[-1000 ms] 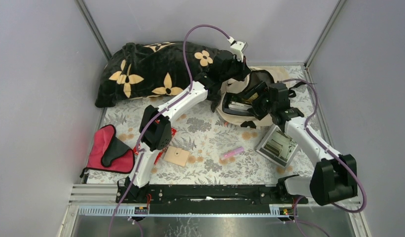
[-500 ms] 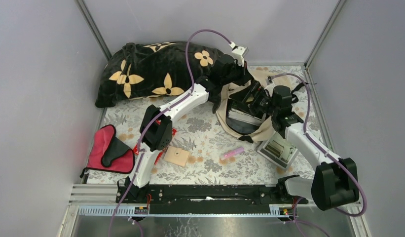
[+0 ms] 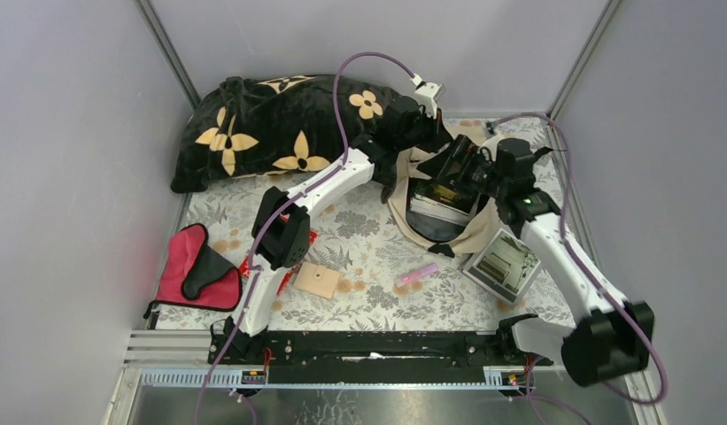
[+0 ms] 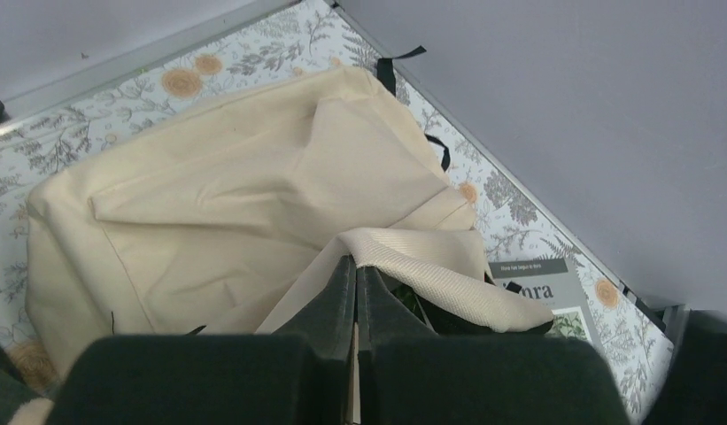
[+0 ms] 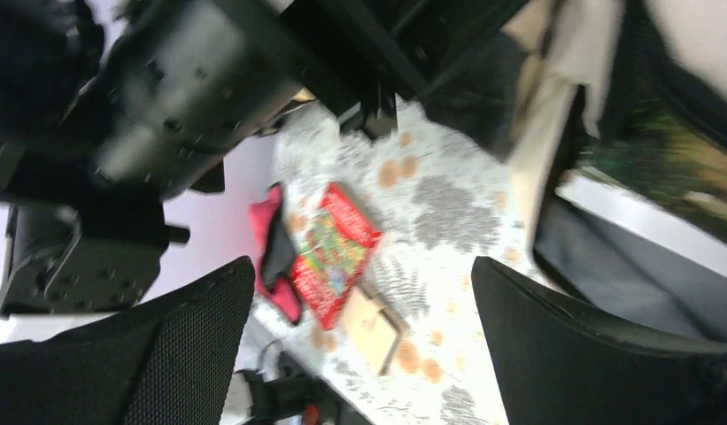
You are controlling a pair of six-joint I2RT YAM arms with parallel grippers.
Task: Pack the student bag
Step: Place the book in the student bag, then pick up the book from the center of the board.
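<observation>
A black flowered pillow [image 3: 280, 128] is laid along the far wall. Beside it, in the far-right corner, the student bag [image 4: 218, 204] is found, its rim pinched in the clenched left gripper [image 4: 355, 266]. The right gripper [image 5: 359, 266] is spread wide above the opening, with nothing grasped.

Floral table [image 3: 377, 252] holds student bag [image 4: 218, 204], pillow [image 3: 271, 128], pouch [image 3: 196, 270], book [image 3: 506, 263], perhaps block [image 3: 318, 281].

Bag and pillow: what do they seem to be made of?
Bag: matte cream woven cloth, likely canvas; a ribbed weave shows at its rim, and it folds softly.
Pillow: seemingly black plush or fleece; dull, fuzzy-looking surface with tan flowers, though the top view is too coarse to be sure.
</observation>
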